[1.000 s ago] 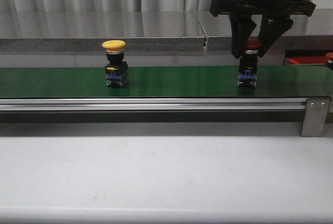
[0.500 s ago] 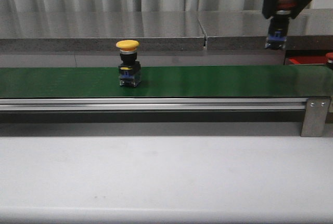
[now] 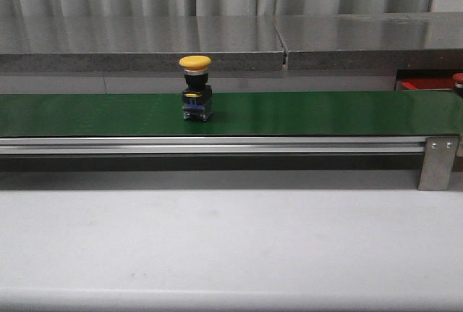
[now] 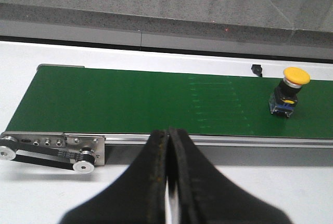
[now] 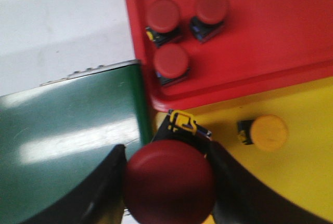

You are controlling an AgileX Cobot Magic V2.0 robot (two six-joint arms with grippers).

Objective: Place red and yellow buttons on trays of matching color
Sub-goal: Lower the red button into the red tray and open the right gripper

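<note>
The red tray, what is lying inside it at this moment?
Inside the red tray stand three red buttons, all upright. The tray's far parts run out of view, so more may be there. The right claw holds a fourth red button, not yet inside.

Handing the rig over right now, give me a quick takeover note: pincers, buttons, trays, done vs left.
Right pincer: shut on a red button, held above the end of the green belt near the trays, not released yet.
Left pincer: shut, empty, facing the belt from the near side.
Red tray: three red buttons already in it.
Yellow tray: one yellow button in it.
On the belt: one yellow button, upright, left of centre in the front view.
Done: four buttons sorted.
Left: drop the held red button in the red tray, then pick the yellow one off the belt for the yellow tray.
</note>
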